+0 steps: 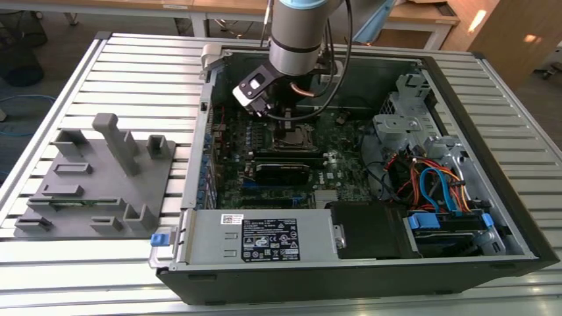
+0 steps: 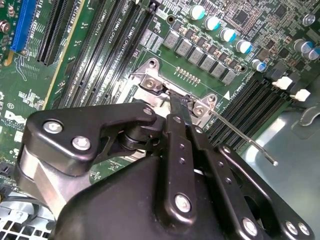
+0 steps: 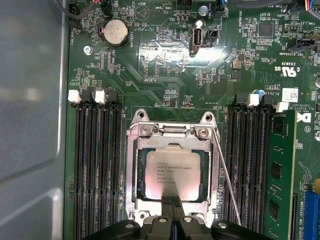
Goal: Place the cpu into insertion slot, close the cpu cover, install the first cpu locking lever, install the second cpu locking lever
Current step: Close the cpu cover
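Down inside the open computer case (image 1: pixel 351 280), which lies on a slatted metal table (image 1: pixel 141 59), the arm reaches to the motherboard with its gripper (image 1: pixel 285 126) over the insertion slot (image 3: pixel 204 131). In the first wrist view the cpu (image 3: pixel 170 172) sits flat in that slot. Its dull silver top shows through the square window of the cpu cover (image 3: pixel 135 167), which lies down over the chip rather than standing up on its hinge. The gripper's two black fingertips (image 3: pixel 167 204) are pressed together with only a hairline between them and nothing caught there. They meet the cover's frame at the middle of one edge, right at the rim of the window. In the second wrist view the same narrow tips touch the silver frame close to one of its screwed corners. A thin wire locking lever (image 3: pixel 228 180) runs beside the socket on the side toward a green memory module (image 3: pixel 277 170). It slants away from the frame rather than lying tight along it, and its bent free end reaches out over the nearest black memory slots (image 3: pixel 97 170). In the exterior view a power supply box (image 1: pixel 263 238) with a black label sits at the case's near edge. A grey moulded fixture (image 1: pixel 97 191) lies on the table to the exterior view's left of the case.
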Controlling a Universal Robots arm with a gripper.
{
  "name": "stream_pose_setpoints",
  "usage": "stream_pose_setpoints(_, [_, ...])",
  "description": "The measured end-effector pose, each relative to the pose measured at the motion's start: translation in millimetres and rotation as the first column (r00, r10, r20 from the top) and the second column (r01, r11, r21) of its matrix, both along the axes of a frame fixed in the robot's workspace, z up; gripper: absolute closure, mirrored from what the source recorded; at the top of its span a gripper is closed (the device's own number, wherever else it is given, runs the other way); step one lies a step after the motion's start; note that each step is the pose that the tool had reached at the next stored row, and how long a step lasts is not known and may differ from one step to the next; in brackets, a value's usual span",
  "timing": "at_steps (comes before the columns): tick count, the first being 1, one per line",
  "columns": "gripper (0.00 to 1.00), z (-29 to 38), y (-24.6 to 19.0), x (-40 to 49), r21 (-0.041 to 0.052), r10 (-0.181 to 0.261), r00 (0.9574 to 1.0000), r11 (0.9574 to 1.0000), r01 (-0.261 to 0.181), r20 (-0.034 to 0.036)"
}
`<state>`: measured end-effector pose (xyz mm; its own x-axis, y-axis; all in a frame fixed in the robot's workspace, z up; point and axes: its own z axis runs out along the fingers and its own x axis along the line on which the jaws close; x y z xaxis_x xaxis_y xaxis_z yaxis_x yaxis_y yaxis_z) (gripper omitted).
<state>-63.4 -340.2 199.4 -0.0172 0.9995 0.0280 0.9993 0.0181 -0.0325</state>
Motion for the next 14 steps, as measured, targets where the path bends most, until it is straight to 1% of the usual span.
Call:
stream_pose_setpoints(4, [0.9,-1.7,-0.2,-0.2,-0.0007,0.0,1.0,1.0,0.0,-0.0008])
stream_pose_setpoints(8, [0.9,-2.5,0.0,-0.1,0.0007,0.0,1.0,1.0,0.0,-0.0001])
stream_pose_setpoints(11, [0.9,-1.6,0.1,0.0,0.0014,0.0,1.0,1.0,0.0,0.0006])
stream_pose_setpoints(13, [0.9,0.0,0.3,0.1,0.0023,0.0,1.0,1.0,0.0,0.0011])
stream_pose_setpoints(14, [0.9,1.4,0.1,0.0,0.0011,0.0,1.0,1.0,0.0,0.0002])
